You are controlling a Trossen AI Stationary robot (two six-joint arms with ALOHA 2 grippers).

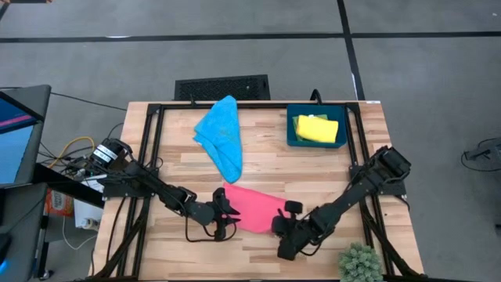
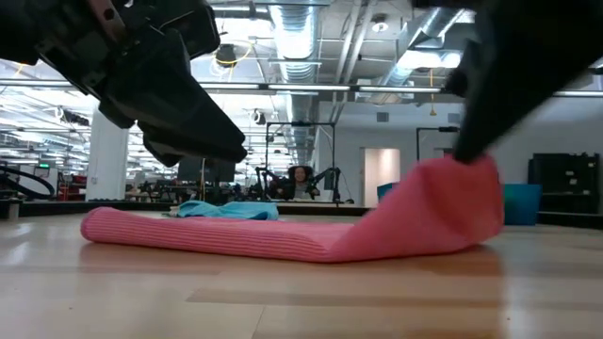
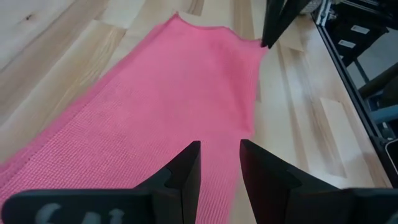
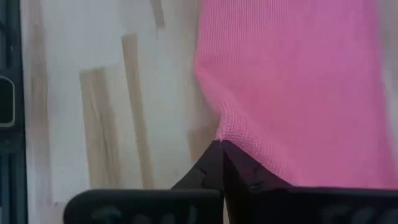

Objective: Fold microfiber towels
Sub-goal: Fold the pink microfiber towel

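Right pincer [image 4: 222,149] | we see it pinched shut on pink towel [image 1: 252,207] corner, near counter [image 1: 313,168] front edge | left pincer [image 3: 220,163] part open, empty, above towel's other end | risk: thin hold, corner may slip if we lift fast, or fold skews.

The pink towel [image 3: 155,106] is soft matt cloth with a fine ribbed, knitted-looking weave, and the blue towel [image 1: 221,135] looks like the same limp, matt fabric. The surface [image 1: 313,168] is pale wood in jointed strips, smooth with a slight sheen. Both claws, left [image 3: 220,168] and right [image 4: 222,163], have matt black, smooth fingers resembling hard plastic.
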